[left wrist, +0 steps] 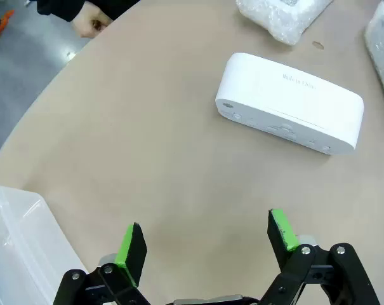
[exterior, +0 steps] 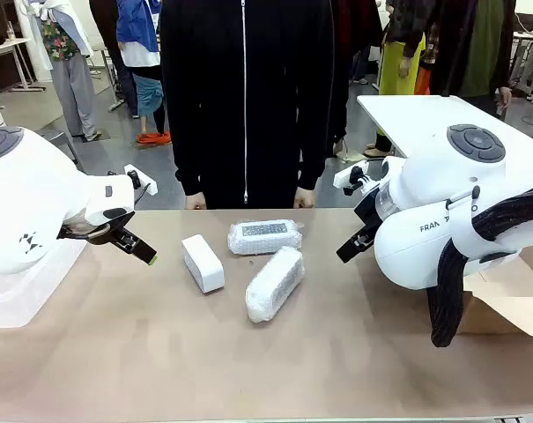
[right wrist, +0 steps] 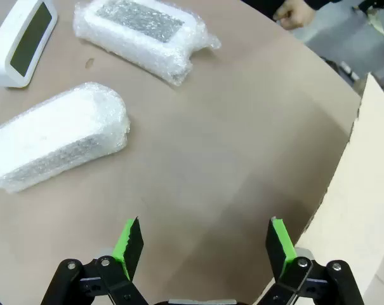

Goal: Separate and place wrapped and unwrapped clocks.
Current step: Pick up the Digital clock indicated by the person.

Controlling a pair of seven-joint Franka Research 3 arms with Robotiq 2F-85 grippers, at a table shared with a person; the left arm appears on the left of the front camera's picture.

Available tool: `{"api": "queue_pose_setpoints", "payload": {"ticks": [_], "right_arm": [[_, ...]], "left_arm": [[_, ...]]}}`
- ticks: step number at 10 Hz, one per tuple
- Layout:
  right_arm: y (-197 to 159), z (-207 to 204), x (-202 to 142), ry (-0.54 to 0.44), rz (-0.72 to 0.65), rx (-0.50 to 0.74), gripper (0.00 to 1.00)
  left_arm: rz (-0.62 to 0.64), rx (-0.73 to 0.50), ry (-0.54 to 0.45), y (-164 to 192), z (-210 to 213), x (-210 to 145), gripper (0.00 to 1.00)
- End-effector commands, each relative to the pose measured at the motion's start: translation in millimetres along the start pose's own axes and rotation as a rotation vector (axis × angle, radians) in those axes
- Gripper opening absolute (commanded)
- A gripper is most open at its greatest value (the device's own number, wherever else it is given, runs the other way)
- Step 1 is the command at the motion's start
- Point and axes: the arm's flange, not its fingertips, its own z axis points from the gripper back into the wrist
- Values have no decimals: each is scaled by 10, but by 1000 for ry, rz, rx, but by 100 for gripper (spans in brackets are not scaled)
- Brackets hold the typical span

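Three clocks lie mid-table. The bare white clock [exterior: 203,263] [left wrist: 289,103] [right wrist: 23,39] is on the left. One bubble-wrapped clock [exterior: 264,236] [right wrist: 145,35] [left wrist: 282,17] lies behind, toward the person. The other wrapped clock [exterior: 275,283] [right wrist: 55,138] [left wrist: 381,47] lies slanted to the right of the bare one. My left gripper [exterior: 136,246] [left wrist: 206,244] hovers open, left of the bare clock, with nothing between its fingers. My right gripper [exterior: 356,245] [right wrist: 204,246] hovers open, right of the wrapped clocks, also holding nothing.
A person in a black jacket [exterior: 244,97] stands at the far edge with both hands at the table rim. A cardboard box [exterior: 504,300] [right wrist: 363,210] sits at the right. A clear plastic bin [left wrist: 17,244] stands at the left under my left arm.
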Motion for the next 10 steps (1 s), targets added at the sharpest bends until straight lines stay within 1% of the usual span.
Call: {"api": "queue_pose_setpoints", "payload": {"ticks": [1, 10], "right_arm": [[0, 0, 0, 0, 0, 0, 100], [0, 0, 0, 0, 0, 0, 100]], "left_arm": [[0, 0, 0, -1, 0, 0, 100], [0, 0, 0, -1, 0, 0, 100]]}}
